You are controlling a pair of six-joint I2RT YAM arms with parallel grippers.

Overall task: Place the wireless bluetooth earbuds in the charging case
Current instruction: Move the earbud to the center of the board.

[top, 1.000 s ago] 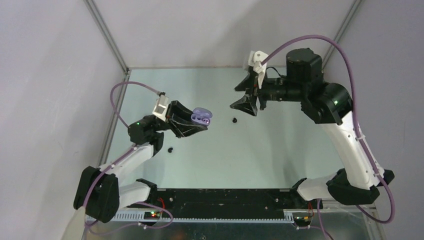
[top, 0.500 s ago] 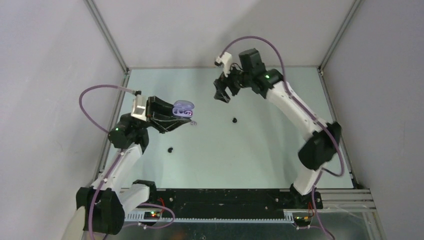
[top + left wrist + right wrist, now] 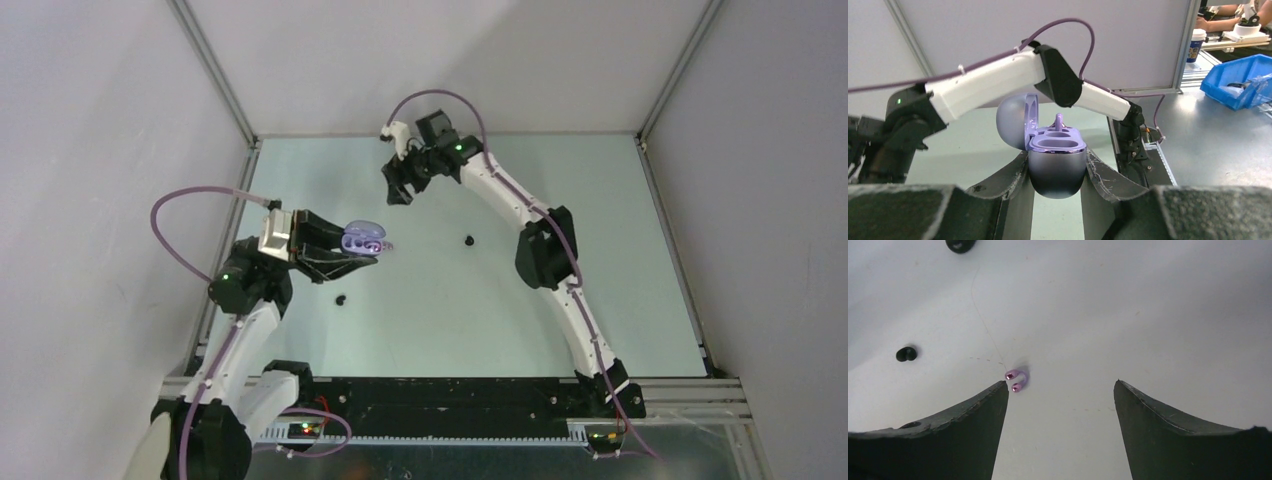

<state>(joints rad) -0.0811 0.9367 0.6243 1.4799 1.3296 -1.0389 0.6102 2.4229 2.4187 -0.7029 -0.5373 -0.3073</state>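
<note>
My left gripper is shut on the lilac charging case, held above the table with its lid open. In the left wrist view the case sits between my fingers, two of its sockets showing empty; a small lilac piece sticks up at its far side and I cannot tell what it is. My right gripper is open and empty over the back of the table. In the right wrist view it hovers above a single lilac earbud just off its left fingertip. Black earbuds lie on the table.
The right arm stretches across the middle of the table to the back left. Metal frame posts and white walls close the back and sides. A black rail runs along the near edge.
The right arm has swung left and stretched out low, its gripper now at the back left centre. My left gripper has drawn back left a little with the case.
</note>
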